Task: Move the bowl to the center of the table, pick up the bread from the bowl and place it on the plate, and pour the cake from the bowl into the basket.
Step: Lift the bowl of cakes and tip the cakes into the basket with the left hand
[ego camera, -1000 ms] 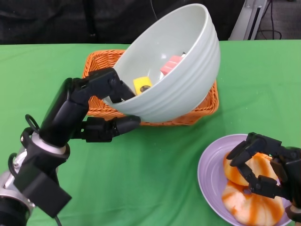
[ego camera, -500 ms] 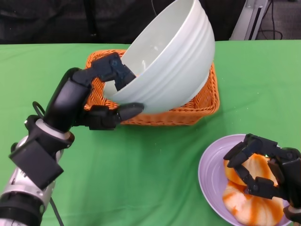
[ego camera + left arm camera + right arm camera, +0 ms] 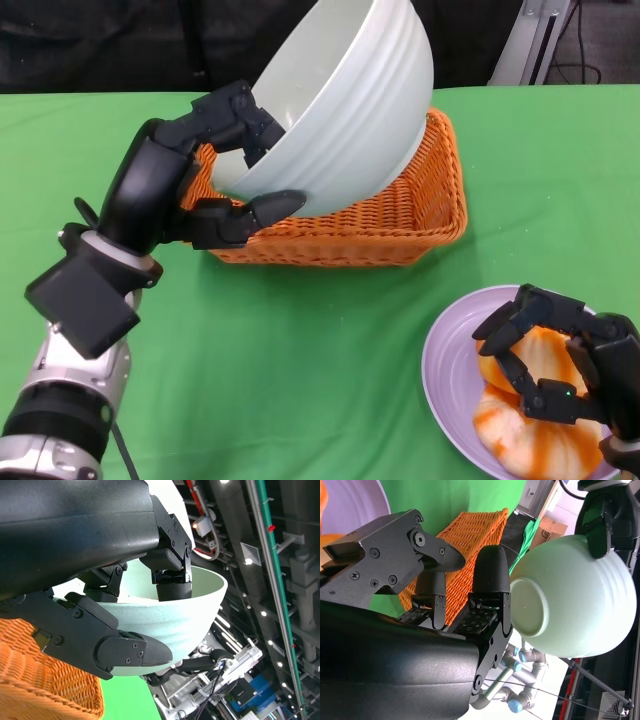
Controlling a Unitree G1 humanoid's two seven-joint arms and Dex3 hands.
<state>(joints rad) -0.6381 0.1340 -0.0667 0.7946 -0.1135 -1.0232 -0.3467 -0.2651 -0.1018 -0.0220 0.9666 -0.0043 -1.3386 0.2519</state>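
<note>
My left hand (image 3: 215,165) grips the rim of the pale green bowl (image 3: 345,105) and holds it tipped steeply over the orange wicker basket (image 3: 420,215), its opening turned away from the camera. The bowl (image 3: 570,597) shows its base in the right wrist view, and in the left wrist view the bowl (image 3: 165,617) is pinched between my fingers (image 3: 125,652). Its contents are hidden. On the purple plate (image 3: 450,365) at the lower right lies orange-streaked bread (image 3: 525,425). My right hand (image 3: 565,365) hovers over that bread, fingers curled and apart, holding nothing.
Green cloth covers the table (image 3: 300,370). The basket stands at the middle back, near the table's far edge. Dark equipment and cables lie beyond that edge. The plate sits at the front right corner.
My left hand has tipped the bowl further, from showing its inside with yellow and pink cake pieces to mouth-away. The basket sits more exposed at its right. The right hand stays over the bread.
</note>
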